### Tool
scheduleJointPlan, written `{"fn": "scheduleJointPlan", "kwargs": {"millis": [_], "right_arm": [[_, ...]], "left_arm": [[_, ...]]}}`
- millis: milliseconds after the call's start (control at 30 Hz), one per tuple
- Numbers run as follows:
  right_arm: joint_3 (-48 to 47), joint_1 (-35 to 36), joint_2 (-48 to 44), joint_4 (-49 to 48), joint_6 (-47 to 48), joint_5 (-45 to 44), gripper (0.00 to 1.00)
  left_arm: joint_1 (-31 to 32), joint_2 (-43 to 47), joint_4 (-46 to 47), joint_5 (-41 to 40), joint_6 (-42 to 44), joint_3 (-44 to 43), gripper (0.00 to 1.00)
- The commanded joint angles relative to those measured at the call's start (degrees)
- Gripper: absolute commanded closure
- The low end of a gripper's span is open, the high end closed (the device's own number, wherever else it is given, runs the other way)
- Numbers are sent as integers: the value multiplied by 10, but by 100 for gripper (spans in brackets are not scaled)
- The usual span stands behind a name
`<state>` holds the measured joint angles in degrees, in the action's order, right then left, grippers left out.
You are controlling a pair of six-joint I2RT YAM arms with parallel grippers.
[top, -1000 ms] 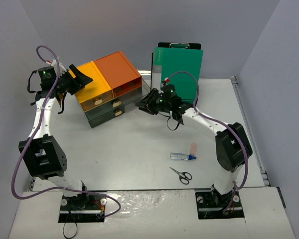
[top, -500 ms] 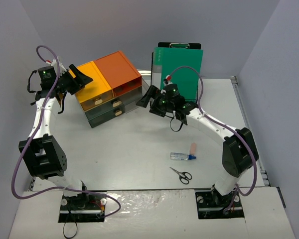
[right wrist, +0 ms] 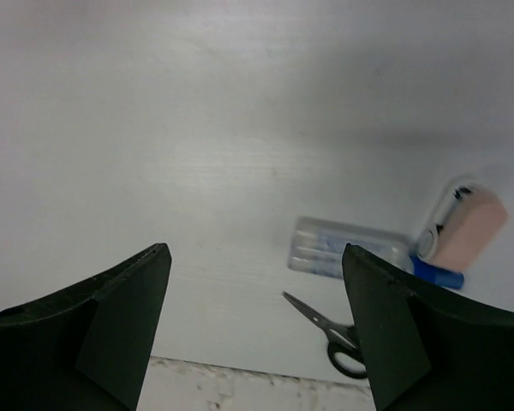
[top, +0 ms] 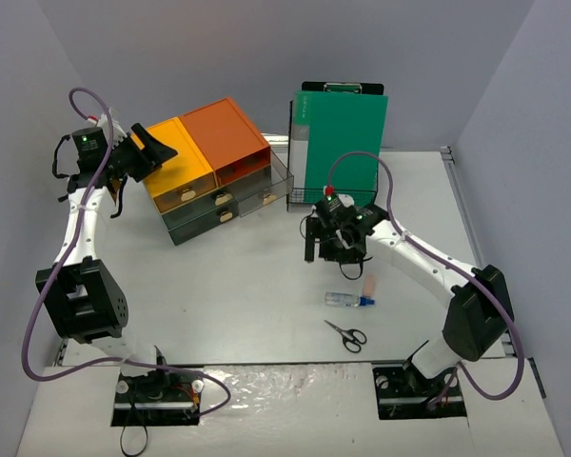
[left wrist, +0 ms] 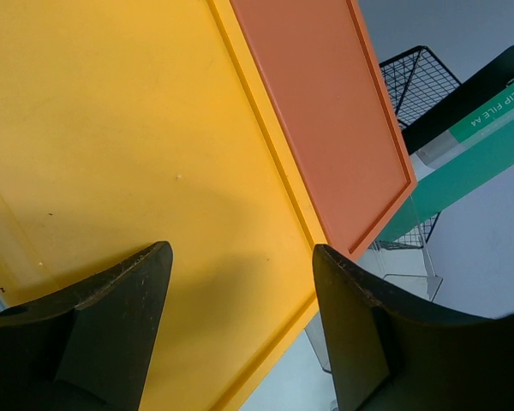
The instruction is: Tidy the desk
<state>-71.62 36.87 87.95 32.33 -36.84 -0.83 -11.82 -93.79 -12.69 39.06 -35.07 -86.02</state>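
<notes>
Hovering low over the desk [top: 247, 286], the right gripper [right wrist: 255, 274] is pointing down with its fingers spread wide and nothing between them. Just ahead of it in the wrist view, three small things are lying loose on the white surface: a clear tube with a blue cap [top: 347, 300], a pink eraser-like piece [top: 368, 284] touching or just beside the tube's cap end, and a pair of scissors [top: 344, 334] nearer the arm bases.

The left gripper [left wrist: 240, 253] is hanging above the yellow half of the drawer unit [top: 205, 171] at the far left of the desk, its fingers likewise parted and gripping nothing. A clear drawer [top: 268, 188] on the orange side appears to be standing pulled out. Beside it, a green clip file [top: 343, 138] is standing upright in a wire rack [top: 295, 181].

The desk itself is filling the whole workspace, from the arm bases to the back wall. Judging by this layout, the tidying is looking partly done at most: the file is sitting in the rack, but the three loose items are waiting to be put away, probably in the open drawer, which would then need closing.
</notes>
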Motion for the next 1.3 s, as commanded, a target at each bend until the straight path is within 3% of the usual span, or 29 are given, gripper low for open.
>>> {"fn": "scheduleJointPlan", "kwargs": {"millis": [0, 333, 733, 1267], "right_arm": [[36, 32, -21, 111, 20, -89, 23], [59, 76, -14, 185, 39, -147, 27], [15, 146, 92, 156, 161, -135, 28], [11, 116, 163, 111, 215, -126, 34]], "left_arm": [[-5, -11, -19, -2, -9, -3, 36], [-6, -10, -16, 1, -16, -4, 36], [-5, -7, -9, 6, -21, 1, 36], [-4, -5, -16, 4, -17, 0, 36]]}}
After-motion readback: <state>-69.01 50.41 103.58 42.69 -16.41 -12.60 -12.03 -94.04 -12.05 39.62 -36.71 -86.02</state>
